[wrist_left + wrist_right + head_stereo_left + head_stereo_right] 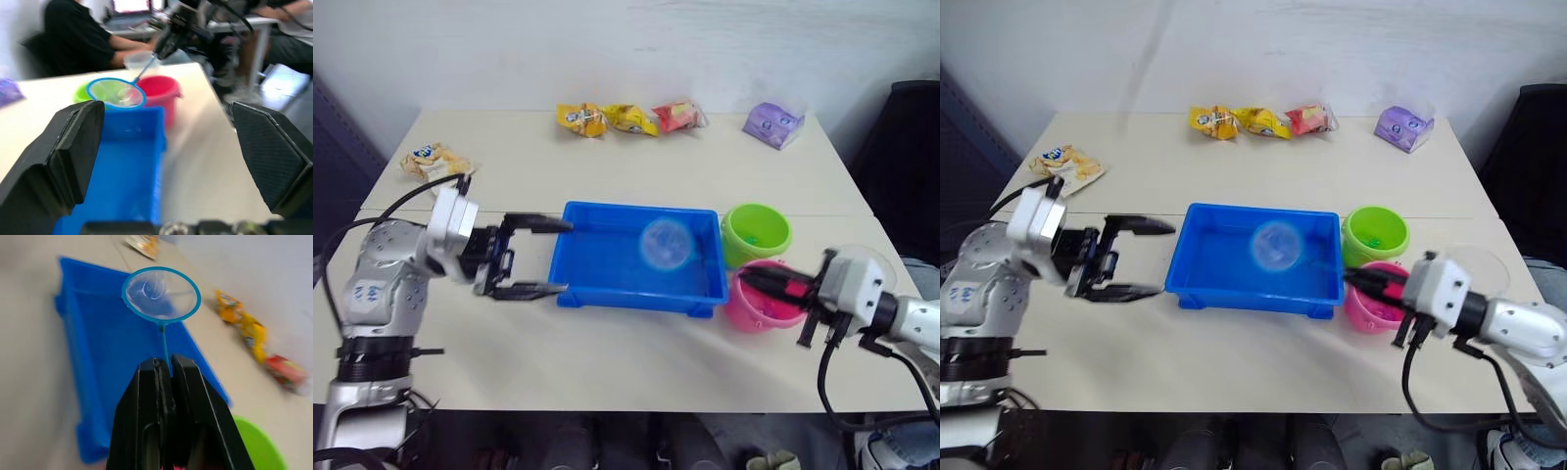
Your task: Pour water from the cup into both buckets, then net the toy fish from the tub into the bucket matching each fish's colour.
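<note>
A pale wooden table (636, 352) is taken as the surface for all items; the shallow rectangular bright blue plastic tub (607, 286) is taken as the landmark.

Far to the tub's left and behind it, a crinkled pale snack packet (433, 162) is laid near the table edge.

Just left of the tub, the left gripper (544, 257) is held level with the near-left corner, its two black fingers (536, 224) spread wide apart with nothing between them.

Over the tub's right half, the small round hoop net with a light blue rim (666, 244) is suspended on its thin stick handle (165, 345); whether anything lies in the mesh cannot be told.

Behind the tub, along the far side of the table, two yellow snack packets (605, 119), a red packet (677, 115) and a purple pouch (773, 124) are set in a row.

Touching or just beside the tub's far-right corner, the small round lime green plastic bucket (756, 232) is placed upright, with small green shapes seen inside.

Just beside the tub's near-right corner, the hot pink plastic bucket (762, 304) is placed upright, next to the green one.

Over the pink bucket, the right gripper (767, 282) is clamped tight on the net's handle, as the right wrist view shows.
</note>
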Tool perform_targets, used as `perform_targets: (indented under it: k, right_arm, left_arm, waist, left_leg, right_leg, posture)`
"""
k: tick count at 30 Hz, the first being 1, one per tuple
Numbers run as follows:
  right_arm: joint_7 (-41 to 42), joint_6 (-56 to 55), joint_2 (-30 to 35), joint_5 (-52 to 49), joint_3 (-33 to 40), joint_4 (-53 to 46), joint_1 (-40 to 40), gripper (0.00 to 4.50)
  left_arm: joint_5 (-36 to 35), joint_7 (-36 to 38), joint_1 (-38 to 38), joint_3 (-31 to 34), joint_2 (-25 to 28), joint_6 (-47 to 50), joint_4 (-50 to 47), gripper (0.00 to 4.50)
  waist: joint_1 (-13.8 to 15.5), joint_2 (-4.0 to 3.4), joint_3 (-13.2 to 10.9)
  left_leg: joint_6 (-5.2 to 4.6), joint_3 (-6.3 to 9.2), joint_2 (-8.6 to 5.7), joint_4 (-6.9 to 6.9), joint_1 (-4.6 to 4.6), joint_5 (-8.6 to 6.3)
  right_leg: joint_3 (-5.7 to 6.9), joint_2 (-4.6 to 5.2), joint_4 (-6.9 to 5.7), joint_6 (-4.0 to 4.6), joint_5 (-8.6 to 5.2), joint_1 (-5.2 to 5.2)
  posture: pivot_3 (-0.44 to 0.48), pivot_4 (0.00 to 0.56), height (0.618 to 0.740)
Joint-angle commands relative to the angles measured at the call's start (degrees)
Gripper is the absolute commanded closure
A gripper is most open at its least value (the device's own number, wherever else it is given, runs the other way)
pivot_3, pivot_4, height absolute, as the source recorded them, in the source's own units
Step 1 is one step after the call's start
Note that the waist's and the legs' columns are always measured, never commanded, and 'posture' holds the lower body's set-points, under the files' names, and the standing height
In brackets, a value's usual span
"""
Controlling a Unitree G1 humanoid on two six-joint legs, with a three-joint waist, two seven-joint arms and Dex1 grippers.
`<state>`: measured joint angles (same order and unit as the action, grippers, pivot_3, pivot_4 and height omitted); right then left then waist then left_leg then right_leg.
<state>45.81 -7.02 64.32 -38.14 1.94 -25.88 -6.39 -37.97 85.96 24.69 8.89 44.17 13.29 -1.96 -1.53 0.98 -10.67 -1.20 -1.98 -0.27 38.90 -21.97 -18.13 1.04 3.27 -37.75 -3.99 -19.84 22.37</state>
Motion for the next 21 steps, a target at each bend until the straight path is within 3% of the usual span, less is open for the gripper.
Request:
perform_targets:
  k: [1, 7, 13, 20, 21]
  right_arm:
    - [6.7, 6.4, -1.5, -0.9, -5.6, -4.2, -2.2, 4.5]
    - [8.8, 1.5, -12.8, 16.4, -17.0, 5.9, -0.1, 4.5]
    - [9.2, -5.6, -21.2, 26.3, -20.5, 16.9, 3.8, 4.5]
    - [9.9, -12.0, -27.6, 31.2, -21.9, 26.4, 8.1, 4.5]
    - [10.4, -11.4, -28.2, 30.7, -21.9, 26.7, 8.6, 4.09]
  left_arm:
    - [-0.1, 5.8, -5.7, -0.2, 3.4, -1.7, -4.3, 0.06]
    - [0.3, 4.9, -16.6, -1.1, 6.2, -3.8, -6.7, 0.06]
    - [0.3, 2.3, -22.4, -1.4, 6.3, -4.7, -9.7, 0.06]
    - [2.3, 3.3, -22.2, -3.5, 6.6, -7.8, -9.0, 0.06]
    - [2.2, 3.1, -21.8, -3.9, 6.7, -7.4, -9.3, 0.02]
  waist:
    - [0.1, 0.0, 0.0]
    - [0.1, 0.04, 0.0]
    - [0.0, 0.03, 0.0]
    - [0.0, 0.01, 0.0]
    - [-0.1, 0.01, 0.0]
  left_leg:
    - [0.0, 0.0, 0.0, 0.01, 0.0, 0.0]
    - [-0.12, 0.01, -0.06, 0.06, 0.01, -0.06]
    - [-0.08, -0.01, -0.07, -0.01, 0.02, -0.05]
    - [-0.06, -0.02, -0.07, -0.07, 0.06, -0.05]
    - [-0.06, -0.02, -0.07, -0.07, 0.06, -0.04]
  right_leg:
    - [0.0, 0.02, 0.0, 0.0, 0.0, 0.0]
    - [0.0, 0.14, 0.04, 0.01, 0.0, -0.04]
    - [0.01, 0.14, 0.01, 0.06, -0.03, 0.02]
    - [0.01, 0.14, -0.01, 0.09, -0.04, 0.04]
    - [0.01, 0.14, -0.03, 0.09, -0.04, 0.04]
  posture:
    - [0.0, 0.15, 0.74]
    - [0.0, 0.15, 0.74]
    - [0.0, 0.15, 0.74]
    - [0.0, 0.15, 0.74]
    - [0.0, 0.15, 0.74]
